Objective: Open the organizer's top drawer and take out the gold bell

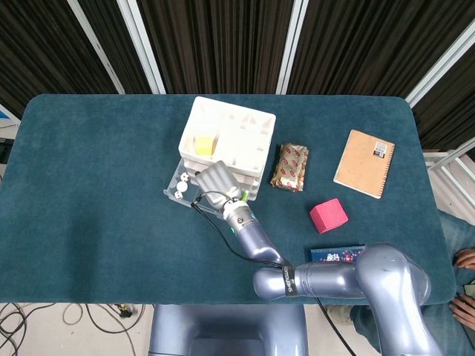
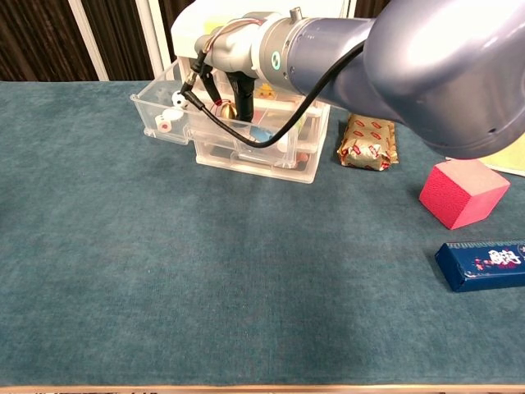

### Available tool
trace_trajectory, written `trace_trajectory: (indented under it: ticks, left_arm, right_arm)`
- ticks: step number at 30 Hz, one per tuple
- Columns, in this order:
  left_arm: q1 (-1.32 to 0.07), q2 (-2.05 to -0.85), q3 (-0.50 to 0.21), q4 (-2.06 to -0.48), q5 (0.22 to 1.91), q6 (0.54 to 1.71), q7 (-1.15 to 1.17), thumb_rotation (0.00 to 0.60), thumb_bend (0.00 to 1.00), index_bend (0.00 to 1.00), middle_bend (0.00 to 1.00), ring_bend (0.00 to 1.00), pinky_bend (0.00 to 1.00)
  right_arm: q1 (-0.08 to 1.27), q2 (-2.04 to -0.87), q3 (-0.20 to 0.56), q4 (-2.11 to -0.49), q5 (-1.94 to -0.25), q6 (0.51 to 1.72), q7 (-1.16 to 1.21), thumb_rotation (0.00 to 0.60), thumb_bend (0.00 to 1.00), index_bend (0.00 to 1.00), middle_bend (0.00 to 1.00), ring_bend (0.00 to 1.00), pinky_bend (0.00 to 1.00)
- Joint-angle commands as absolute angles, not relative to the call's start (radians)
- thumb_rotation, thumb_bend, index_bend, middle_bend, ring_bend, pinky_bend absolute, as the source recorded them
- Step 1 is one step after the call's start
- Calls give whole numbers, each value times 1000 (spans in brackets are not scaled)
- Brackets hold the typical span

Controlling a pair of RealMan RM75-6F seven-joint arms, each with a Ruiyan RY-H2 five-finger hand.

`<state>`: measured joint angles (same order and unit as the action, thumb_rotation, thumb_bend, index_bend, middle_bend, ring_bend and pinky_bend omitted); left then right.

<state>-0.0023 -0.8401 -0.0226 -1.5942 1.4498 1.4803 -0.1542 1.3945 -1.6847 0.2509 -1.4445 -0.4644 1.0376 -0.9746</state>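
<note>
A: Where is the gold bell (image 2: pixel 223 108)?

B: Pinched in the right robot hand (image 2: pixel 230 82), just above the top drawer (image 2: pixel 172 117) of the organizer (image 1: pixel 226 144).

A: What could go wrong?

B: That pinch looks thin; a snag on the drawer wall could knock the bell loose.

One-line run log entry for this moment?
drawer: top drawer open | right hand: inside drawer, pinching gold bell | left hand: not in view | bell: barely lifted, not out
</note>
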Motion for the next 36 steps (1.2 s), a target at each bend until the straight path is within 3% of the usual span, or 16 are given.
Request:
trace_trajectory:
  ticks: [1,36]
  left_arm:
    - [-3,-839,-23,-1595,1449,1480,-155,600,239,125,0,0,0]
    - [-3,-837,-22,-1596,1448,1476,-161,600,239,125,0,0,0]
  right_arm:
    - [1393,-1686,253,-1445,-461,1034,-973,600,327,450,1000,1000,1000]
    - [1392,-1689,262,-1442,-446,1022,-992,600,330,477,1000,1000,1000]
